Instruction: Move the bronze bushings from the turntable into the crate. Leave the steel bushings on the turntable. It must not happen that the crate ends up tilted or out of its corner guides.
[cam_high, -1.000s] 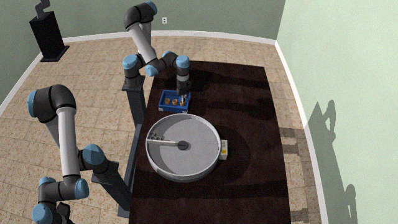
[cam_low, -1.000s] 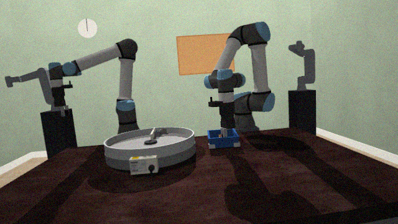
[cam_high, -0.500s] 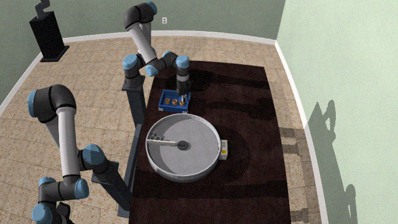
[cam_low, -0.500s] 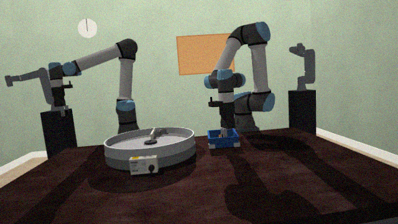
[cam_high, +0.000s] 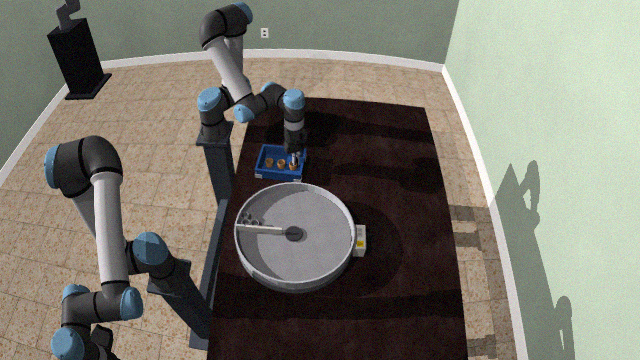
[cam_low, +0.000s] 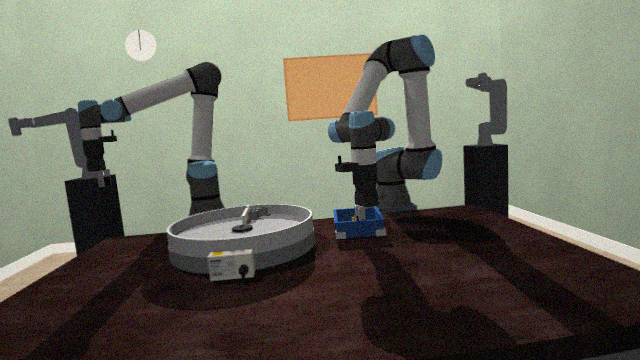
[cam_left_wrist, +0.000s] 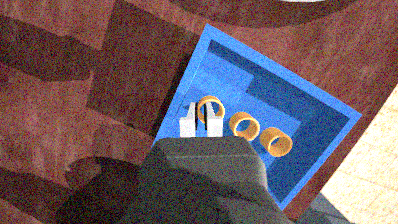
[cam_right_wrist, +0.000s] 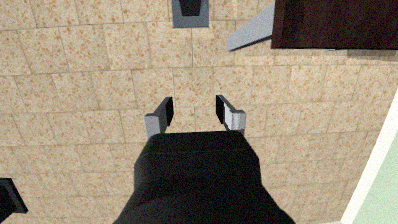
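The blue crate (cam_high: 278, 175) (cam_low: 357, 231) (cam_left_wrist: 285, 71) sits level between its white corner guides (cam_high: 258, 175) (cam_low: 341, 234). My left gripper (cam_high: 294, 160) (cam_left_wrist: 200, 110) points down into it, shut on the wall of a bronze bushing (cam_left_wrist: 221, 107), one finger inside the ring. Two more bronze bushings (cam_high: 281, 164) (cam_left_wrist: 267, 140) stand or lie in the crate beside it. Whether the held one touches the crate floor I cannot tell. Several steel bushings (cam_high: 248, 219) lie on the turntable (cam_high: 300, 260) (cam_low: 280, 249) against its bar. My right gripper (cam_right_wrist: 194, 104) (cam_low: 103, 180) is open and empty, away from the table.
A pale bar (cam_high: 260, 229) crosses the turntable from its rim to its dark hub (cam_high: 293, 233). The raised rim stands close to the crate. A control box (cam_high: 360, 240) (cam_low: 231, 265) is at the turntable's side. The right gripper hangs over the tiled floor (cam_right_wrist: 195, 50).
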